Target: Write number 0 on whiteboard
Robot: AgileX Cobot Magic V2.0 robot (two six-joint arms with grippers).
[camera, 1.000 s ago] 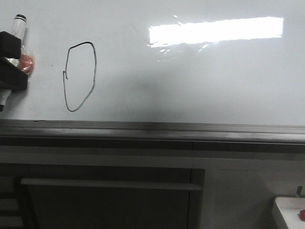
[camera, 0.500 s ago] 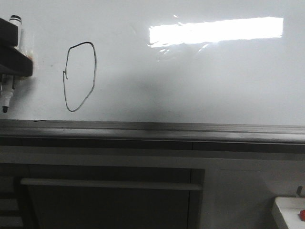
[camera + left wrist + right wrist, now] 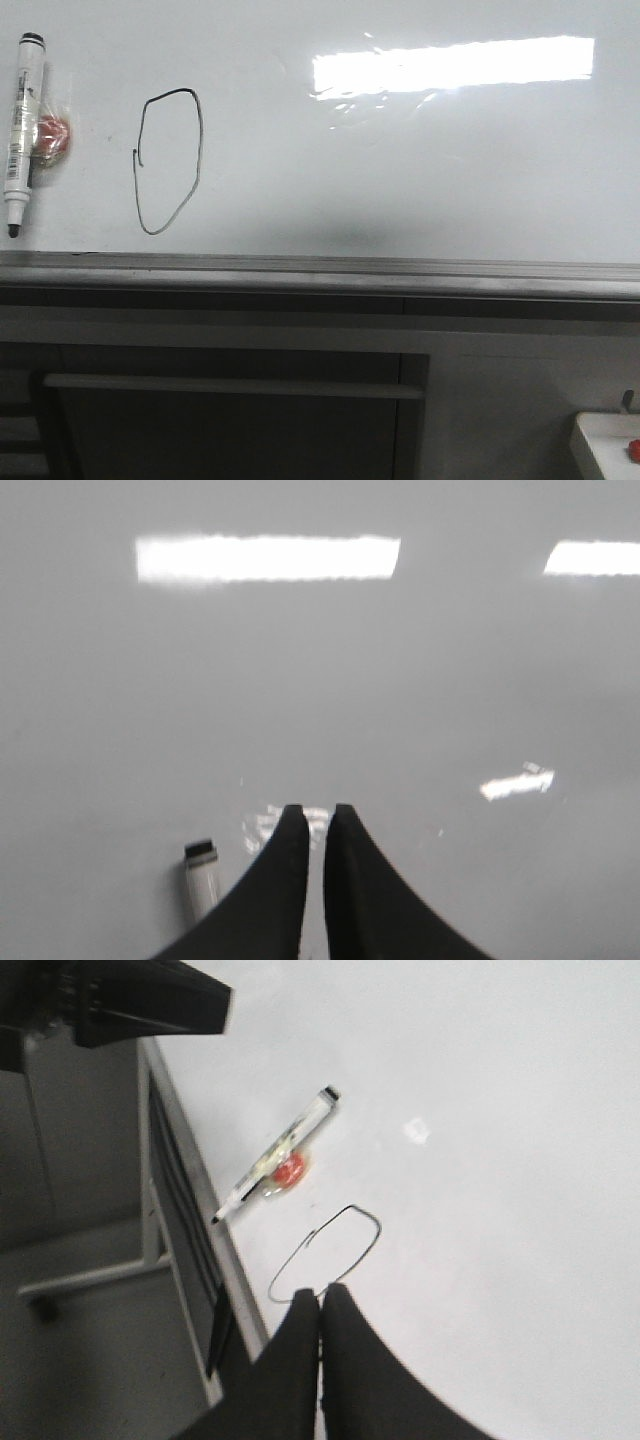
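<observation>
The number 0 (image 3: 201,140) is a thin dark loop on the left part of the whiteboard (image 3: 420,170); the right wrist view shows it too (image 3: 378,1230). A white marker (image 3: 22,130) lies against the board left of the 0, tip down, free of any gripper. It shows in the right wrist view (image 3: 280,1155), and its capped end shows in the left wrist view (image 3: 203,880). My left gripper (image 3: 315,810) is empty, with a narrow gap between its jaws, drawn back from the marker. My right gripper (image 3: 321,1292) is shut and empty, held back from the board.
A small red object (image 3: 52,138) sits behind the marker. The grey ledge (image 3: 320,268) runs along the board's lower edge. A white tray (image 3: 605,440) with something red is at the lower right. My left arm's dark body (image 3: 130,1000) shows in the right wrist view.
My left gripper held the marker against the board, let it go and moved out of the front view to the left. The marker stays on the board. The 0 is unchanged.
</observation>
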